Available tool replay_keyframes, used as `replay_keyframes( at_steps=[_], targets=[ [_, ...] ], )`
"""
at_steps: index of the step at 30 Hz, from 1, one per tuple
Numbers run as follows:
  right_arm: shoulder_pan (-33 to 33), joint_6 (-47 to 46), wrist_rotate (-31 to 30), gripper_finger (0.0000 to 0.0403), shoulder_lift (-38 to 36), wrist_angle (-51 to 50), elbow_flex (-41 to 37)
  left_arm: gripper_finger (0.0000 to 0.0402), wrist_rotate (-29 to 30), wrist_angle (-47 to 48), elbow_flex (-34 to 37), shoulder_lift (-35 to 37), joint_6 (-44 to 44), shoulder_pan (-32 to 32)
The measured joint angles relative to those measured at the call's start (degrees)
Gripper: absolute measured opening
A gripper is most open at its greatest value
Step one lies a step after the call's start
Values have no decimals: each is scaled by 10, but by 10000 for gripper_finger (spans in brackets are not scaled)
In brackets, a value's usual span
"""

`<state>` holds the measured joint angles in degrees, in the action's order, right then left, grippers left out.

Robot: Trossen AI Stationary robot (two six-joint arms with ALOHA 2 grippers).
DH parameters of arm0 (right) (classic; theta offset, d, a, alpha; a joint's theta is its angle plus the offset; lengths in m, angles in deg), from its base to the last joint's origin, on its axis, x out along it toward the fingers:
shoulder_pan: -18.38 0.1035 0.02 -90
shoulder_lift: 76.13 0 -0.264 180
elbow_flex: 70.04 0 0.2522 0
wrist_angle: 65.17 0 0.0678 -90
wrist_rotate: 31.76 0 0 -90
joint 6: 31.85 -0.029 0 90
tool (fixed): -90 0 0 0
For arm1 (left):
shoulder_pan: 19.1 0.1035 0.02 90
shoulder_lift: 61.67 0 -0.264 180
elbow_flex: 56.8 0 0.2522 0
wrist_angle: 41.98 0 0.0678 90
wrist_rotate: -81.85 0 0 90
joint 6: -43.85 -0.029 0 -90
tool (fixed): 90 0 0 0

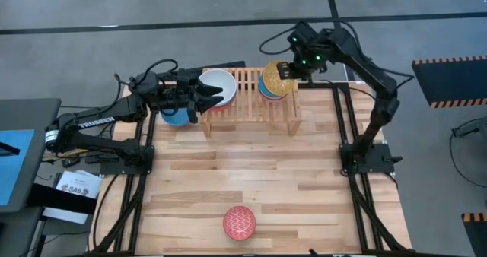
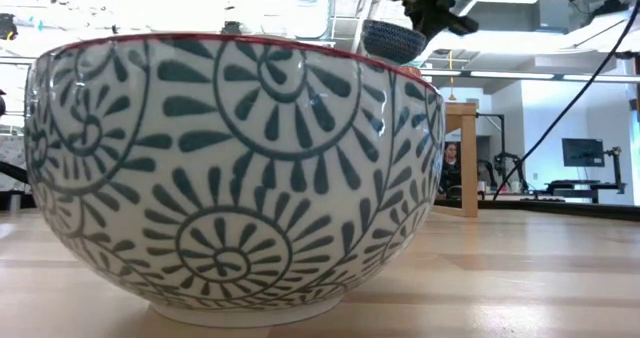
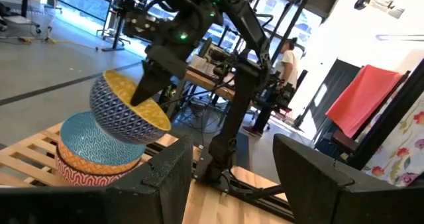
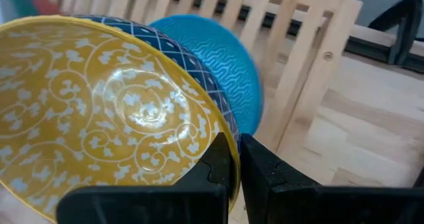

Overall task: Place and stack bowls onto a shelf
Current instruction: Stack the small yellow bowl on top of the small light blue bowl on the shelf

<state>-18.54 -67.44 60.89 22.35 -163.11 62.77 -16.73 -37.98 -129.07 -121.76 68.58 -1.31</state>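
Bright, even light; overexposed ceiling glare

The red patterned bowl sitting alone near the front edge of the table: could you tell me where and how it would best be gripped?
Probably by its rim. The red patterned bowl stands upright, mouth up, with bare tabletop all around it, so a claw could descend from above and pinch the thin wall, one finger inside and one outside. Its rounded, flaring sides look less secure for a side grasp.

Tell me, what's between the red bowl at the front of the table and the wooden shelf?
Nothing. In the high view, only bare table planks lie between the red bowl and the shelf.
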Motion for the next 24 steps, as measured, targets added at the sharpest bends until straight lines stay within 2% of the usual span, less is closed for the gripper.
replay_keyframes(
  at_steps=[18,20,24],
  targets=[
    [-11,-14,2,36,40,-21,0,195,0,0,0,0,0,0],
    [-11,-17,3,53,40,-22,0,195,1,0,0,0,0,0],
    [-11,-19,5,112,40,-21,0,195,1,0,0,0,0,0]
  ],
)
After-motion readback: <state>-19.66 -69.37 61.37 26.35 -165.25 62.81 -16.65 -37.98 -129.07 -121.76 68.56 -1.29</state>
